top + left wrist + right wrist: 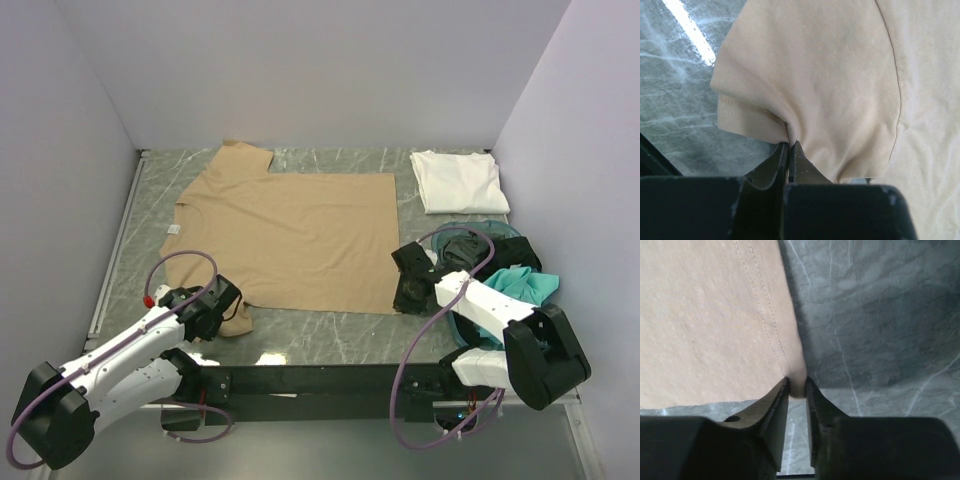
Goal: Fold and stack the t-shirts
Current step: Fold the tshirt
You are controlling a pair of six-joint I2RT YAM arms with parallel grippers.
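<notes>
Left pincer (790, 145), at the near left of the bench (330, 325), has its dark jaws pressed together on a fold of the tan t-shirt (290, 235), pinching the near sleeve (805, 90) just behind its hem, where a row of stitching runs along the doubled edge. Right pincer (796, 382) nips the shirt's near right corner between its two black tapered fingers, beside the twin stitch lines of the bottom hem, with only a narrow gap left for the cloth. The bench is a grey, marble-veined slab with a slight sheen. On it the tan t-shirt lies spread flat and nearly smooth, a soft matte knit, its neck to the left and its bottom hem to the right, the other sleeve pointing to the far wall. A small white tag (173, 229) sits at the neckline; whatever is printed on it is too small to read. To the right, behind the right arm, a shallow teal plastic basket (500, 228) holds a crumpled dark grey t-shirt (470, 250) and a teal t-shirt (525, 285) that spills over its right rim. Farthest back, at the right rear corner, a white t-shirt (458, 180) rests folded into a neat rectangle, apart from the tan one.
</notes>
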